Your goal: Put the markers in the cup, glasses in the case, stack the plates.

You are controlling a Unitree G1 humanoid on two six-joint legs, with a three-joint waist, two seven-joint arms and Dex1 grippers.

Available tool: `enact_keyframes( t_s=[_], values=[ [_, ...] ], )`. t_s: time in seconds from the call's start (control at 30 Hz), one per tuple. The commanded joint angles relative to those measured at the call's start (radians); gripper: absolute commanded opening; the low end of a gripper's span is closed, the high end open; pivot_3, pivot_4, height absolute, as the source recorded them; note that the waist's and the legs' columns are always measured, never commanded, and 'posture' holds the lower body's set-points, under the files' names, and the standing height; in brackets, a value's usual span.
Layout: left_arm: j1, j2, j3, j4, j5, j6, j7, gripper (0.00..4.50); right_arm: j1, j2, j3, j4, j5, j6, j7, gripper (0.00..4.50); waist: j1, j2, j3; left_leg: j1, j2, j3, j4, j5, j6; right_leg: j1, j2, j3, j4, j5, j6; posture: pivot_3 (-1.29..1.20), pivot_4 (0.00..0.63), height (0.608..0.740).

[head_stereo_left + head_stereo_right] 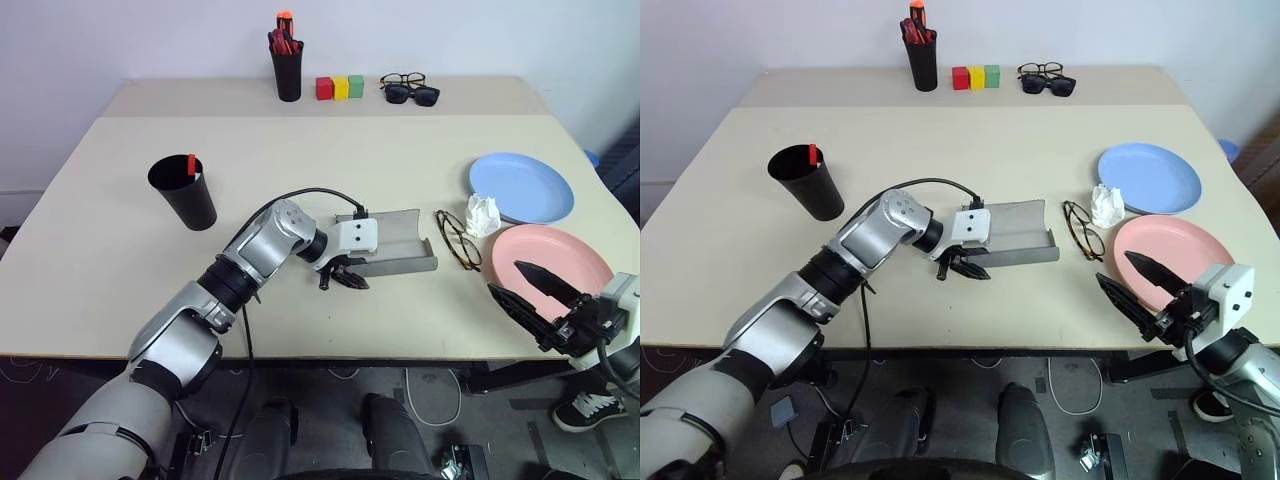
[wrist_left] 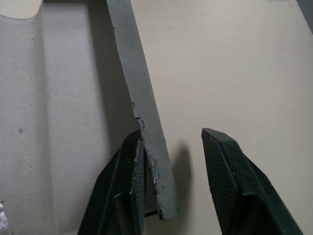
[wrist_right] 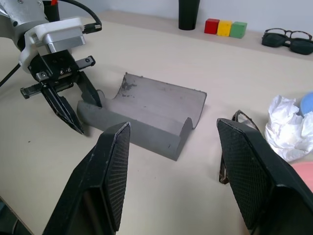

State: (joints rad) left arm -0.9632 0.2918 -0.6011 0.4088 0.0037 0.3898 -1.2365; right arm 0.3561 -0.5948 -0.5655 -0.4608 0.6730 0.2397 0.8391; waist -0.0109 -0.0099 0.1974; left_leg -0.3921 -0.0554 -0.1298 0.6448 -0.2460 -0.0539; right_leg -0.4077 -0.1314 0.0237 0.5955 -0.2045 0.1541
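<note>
Your left gripper straddles the open case wall, jaws apart; beside it, glasses and unstacked plates wait.

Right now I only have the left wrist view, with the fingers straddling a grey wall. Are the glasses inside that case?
Observer: No. The wire-frame glasses lie on the table, just off the right end of the open grey case.
Operator: And are the plates stacked?
Observer: Not yet. The blue plate and the pink plate lie side by side.
</note>
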Motion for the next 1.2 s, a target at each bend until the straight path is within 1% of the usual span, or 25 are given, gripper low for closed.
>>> enact_keyframes(
  t_s=[0.03,0.23,0.3,0.37,0.4,0.57,0.7,0.97,1.07,1.2],
  values=[
    [0.002,0.002,0.011,-0.052,0.005,0.025,-0.024,1.63,0.000,0.006,-0.022,-0.029,0.015,-0.025,-0.005,2.87,0.000,0.000,0.000,0.000,0.000,0.000,0.000,0.000,0.000,0.000,0.000,0.000,0.000,0.000,0.000,0.00,0.150,0.740],
    [0.034,0.022,0.019,-0.107,0.009,0.078,-0.027,1.63,-0.017,0.003,-0.008,-0.006,0.006,-0.034,-0.001,2.87,0.000,0.000,0.000,0.000,0.000,0.000,0.000,0.000,0.000,0.000,0.000,0.000,0.000,0.000,0.000,0.00,0.150,0.740],
    [0.035,0.014,0.021,-0.100,0.015,0.091,-0.008,1.09,-0.028,0.000,-0.002,0.003,0.002,-0.035,0.000,2.87,-0.001,0.000,0.000,0.000,0.000,0.000,0.000,0.000,0.000,0.000,0.000,0.000,0.000,0.000,0.000,0.00,0.150,0.740],
    [0.033,0.010,0.024,-0.103,0.014,0.108,0.001,0.22,-0.036,-0.003,0.000,0.008,0.001,-0.035,0.003,2.87,0.000,0.000,0.000,0.000,0.000,0.000,0.000,0.000,0.000,0.000,0.000,0.000,0.000,0.000,0.000,0.00,0.150,0.740],
    [0.033,0.011,0.025,-0.106,0.015,0.111,0.002,0.05,-0.038,-0.005,0.000,0.009,0.001,-0.035,0.005,2.87,0.000,0.000,0.000,0.000,0.000,0.000,0.000,0.000,0.000,0.000,0.000,0.000,0.000,0.000,0.000,0.00,0.150,0.740],
    [0.051,0.039,0.027,-0.154,0.014,0.135,-0.002,0.05,-0.043,-0.011,-0.002,0.020,-0.001,-0.037,0.016,2.87,-0.001,0.000,0.000,0.000,0.000,0.000,0.000,0.000,0.000,0.000,0.000,0.000,0.000,0.000,0.001,0.00,0.150,0.740],
    [0.077,0.067,0.039,-0.238,-0.005,0.212,-0.003,0.05,-0.049,-0.014,0.002,0.026,-0.003,-0.038,0.022,2.87,-0.001,0.000,0.000,0.000,0.000,0.000,0.000,0.000,0.001,0.000,0.000,0.000,0.000,0.000,0.001,0.00,0.150,0.740],
    [0.156,0.172,0.072,-0.433,-0.046,0.364,0.011,0.05,-0.073,-0.023,0.025,0.054,-0.029,-0.031,0.019,2.87,-0.001,0.000,0.000,0.000,0.000,0.000,0.000,0.000,0.001,0.000,0.000,0.000,0.001,0.000,0.000,0.00,0.150,0.740],
    [0.182,0.216,0.075,-0.475,-0.055,0.374,0.014,0.05,-0.099,-0.031,0.044,0.074,-0.035,-0.006,0.002,2.87,-0.002,0.000,0.000,0.001,0.000,0.000,0.000,0.000,0.001,0.000,0.000,0.000,0.001,0.000,0.000,0.00,0.150,0.740],
    [0.195,0.240,0.075,-0.484,-0.068,0.367,0.023,0.05,-0.141,-0.036,0.065,0.108,-0.063,0.004,-0.017,2.87,-0.002,0.000,0.000,0.000,0.000,0.000,0.000,0.000,0.001,0.000,0.000,0.000,0.001,0.000,0.000,0.00,0.150,0.740]
  ],
)
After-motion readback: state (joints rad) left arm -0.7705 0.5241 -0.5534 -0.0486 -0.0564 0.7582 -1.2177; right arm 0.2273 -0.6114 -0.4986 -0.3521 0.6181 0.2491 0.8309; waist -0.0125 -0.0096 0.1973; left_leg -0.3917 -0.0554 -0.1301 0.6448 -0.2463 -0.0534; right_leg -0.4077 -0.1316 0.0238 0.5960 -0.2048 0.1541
